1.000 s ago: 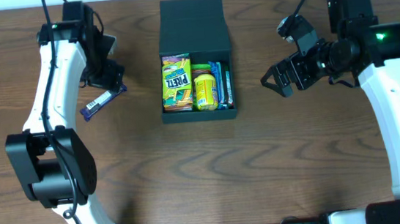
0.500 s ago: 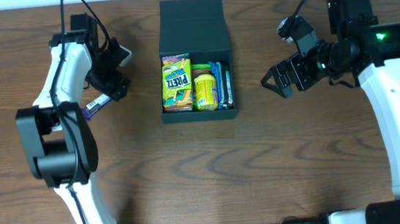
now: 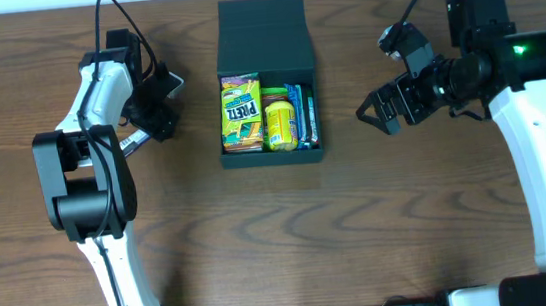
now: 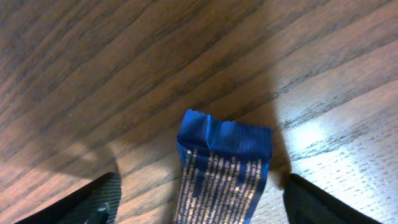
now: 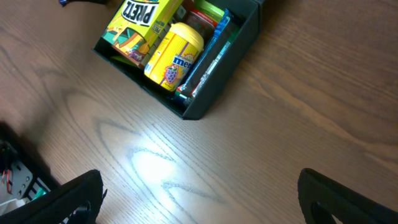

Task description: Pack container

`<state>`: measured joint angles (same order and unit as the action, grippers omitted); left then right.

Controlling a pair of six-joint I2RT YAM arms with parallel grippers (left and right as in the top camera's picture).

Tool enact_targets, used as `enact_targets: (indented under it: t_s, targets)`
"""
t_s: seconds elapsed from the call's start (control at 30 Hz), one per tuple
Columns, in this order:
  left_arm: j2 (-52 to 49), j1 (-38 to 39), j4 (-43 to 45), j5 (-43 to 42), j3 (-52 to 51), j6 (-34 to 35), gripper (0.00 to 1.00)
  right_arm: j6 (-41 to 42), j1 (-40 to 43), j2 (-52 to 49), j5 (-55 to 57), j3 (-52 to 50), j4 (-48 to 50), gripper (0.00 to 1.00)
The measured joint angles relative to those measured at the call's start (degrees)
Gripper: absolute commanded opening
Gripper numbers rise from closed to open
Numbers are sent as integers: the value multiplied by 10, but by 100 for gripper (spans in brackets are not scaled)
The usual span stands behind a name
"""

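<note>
Overhead view shows the container point(image 3: 271, 157) open at the middle of the table point(image 3: 262, 244), with a Pretz box point(image 3: 241, 114) and a yellow pack point(image 3: 279, 122) inside. To its left, the left gripper point(image 4: 202, 202) hangs wide over a blue wrapper point(image 4: 224, 168), not touching it. The right gripper point(image 3: 374, 118) stands wide and empty on the other side, with only bare table between.

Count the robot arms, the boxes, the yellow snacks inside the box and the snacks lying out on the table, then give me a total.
Robot arms: 2, with left hand and right hand
Boxes: 1, the container
Yellow snacks inside: 2, Pretz box and yellow canister
Snacks out on the table: 1, blue packet
Total: 6
</note>
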<state>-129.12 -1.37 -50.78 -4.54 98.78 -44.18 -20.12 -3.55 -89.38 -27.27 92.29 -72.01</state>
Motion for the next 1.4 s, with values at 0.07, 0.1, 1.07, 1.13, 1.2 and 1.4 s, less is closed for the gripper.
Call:
enact_targets:
  t_s: [0.07, 0.1, 1.07, 1.13, 1.2, 1.4]
  targets:
    - [0, 0, 2, 0, 0, -2, 80, 0, 0, 0, 0, 0, 0, 99]
    - [0, 0, 4, 0, 0, -2, 76, 0, 0, 0, 0, 0, 0, 99]
    - [0, 22, -44, 45, 100, 199, 6, 0, 2, 0, 3, 0, 3, 99]
    - [0, 32, -59, 46, 143, 232, 5, 0, 5, 0, 4, 0, 10, 99]
    - [1, 50, -84, 48, 205, 278, 5, 0, 16, 0, 8, 0, 13, 99]
    - [9, 115, -130, 35, 334, 417, 6, 13, 57, 0, 16, 0, 24, 99]
